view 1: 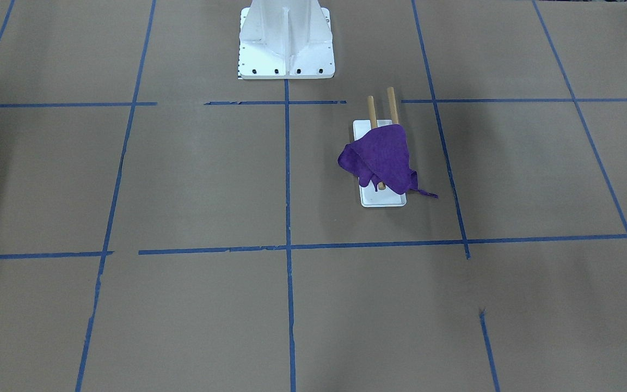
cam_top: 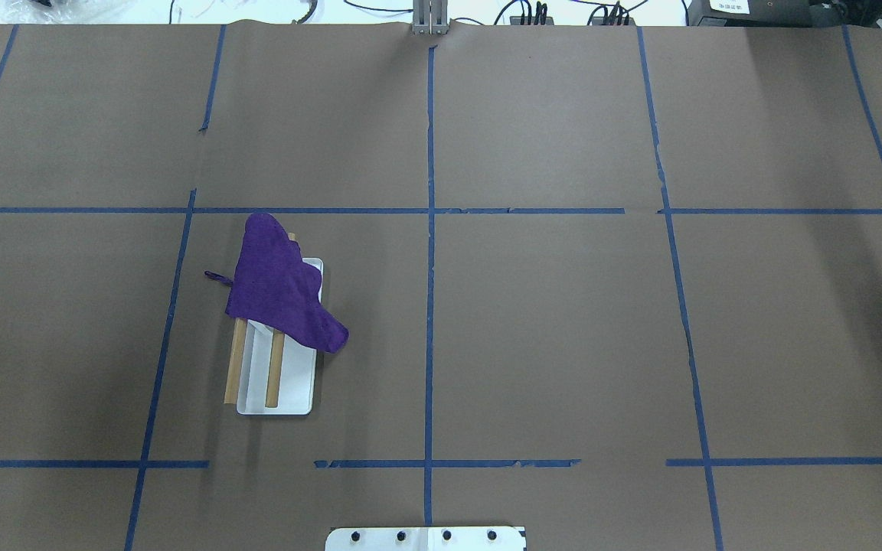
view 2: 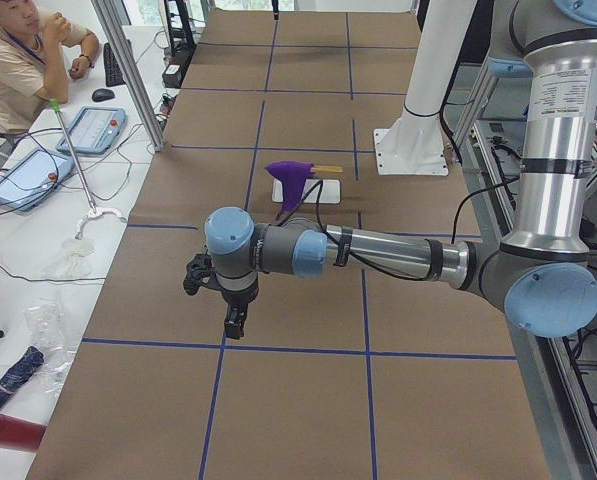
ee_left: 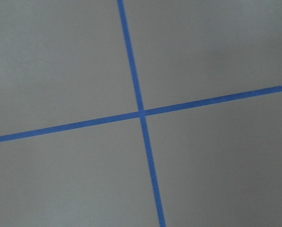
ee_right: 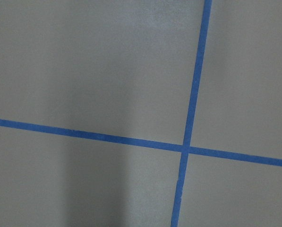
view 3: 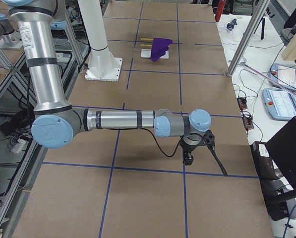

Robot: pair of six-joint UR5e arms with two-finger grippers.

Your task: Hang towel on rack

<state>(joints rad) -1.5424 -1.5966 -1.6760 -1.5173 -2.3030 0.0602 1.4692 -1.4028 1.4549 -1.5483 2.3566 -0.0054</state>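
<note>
Purple towel lies draped across the rack, centre-left in your overhead view, while the left gripper and right gripper hover above the table, and you cannot tell how far apart their fingers are.

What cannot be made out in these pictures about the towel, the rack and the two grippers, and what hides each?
On the rack, much of both rods: overhead exterior, covered by the purple towel.
How far apart the fingers of the left gripper are: exterior left only, too small and dark to tell.
Likewise those of the right gripper: exterior right only, too small and dark to tell.
Most of the white pedestal: overhead exterior, cut off by the bottom edge.
</note>
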